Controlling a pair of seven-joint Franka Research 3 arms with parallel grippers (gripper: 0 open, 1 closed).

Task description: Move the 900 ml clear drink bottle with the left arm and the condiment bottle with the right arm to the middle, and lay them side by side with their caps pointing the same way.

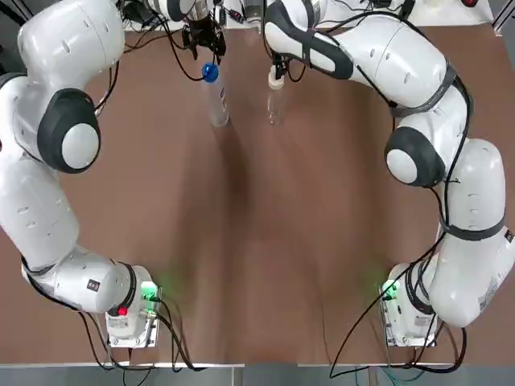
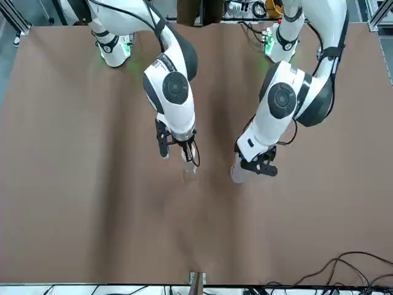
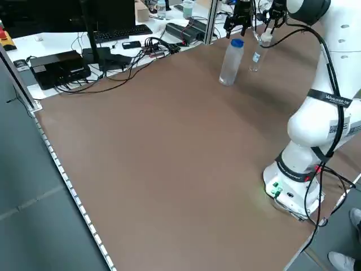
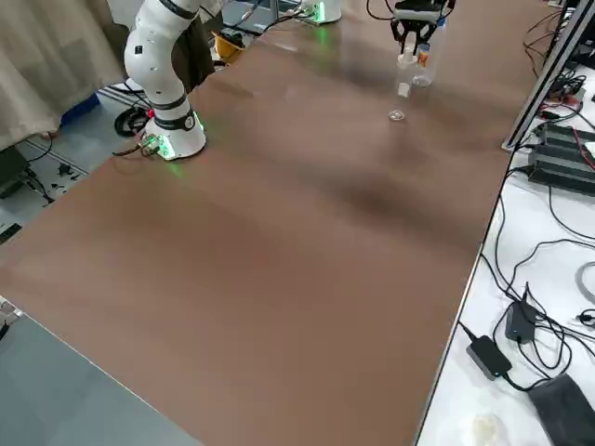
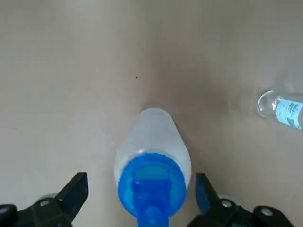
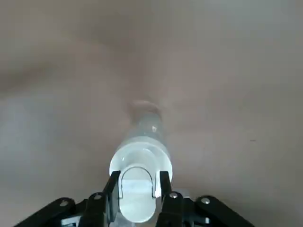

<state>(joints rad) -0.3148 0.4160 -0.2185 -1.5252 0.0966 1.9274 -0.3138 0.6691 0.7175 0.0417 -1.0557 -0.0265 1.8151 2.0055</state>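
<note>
The clear drink bottle (image 1: 216, 96) with a blue cap (image 5: 150, 189) stands upright at the far side of the table, left of centre. My left gripper (image 5: 140, 183) hangs over it, open, one finger on each side of the cap without touching it. The slim clear condiment bottle (image 1: 275, 104) with a white cap (image 6: 137, 191) stands a little to its right. My right gripper (image 6: 138, 178) is shut on that cap from above. Whether the condiment bottle's base rests on the table cannot be told. The two bottles, drink (image 3: 230, 62) and condiment (image 3: 256, 53), stand apart.
The brown table (image 1: 257, 241) stretches bare from the bottles back to the arm bases (image 1: 129, 322). Beyond the far edge lie cables, a keyboard and electronics (image 3: 113, 39). More cables and a power adapter (image 4: 521, 325) lie along one side.
</note>
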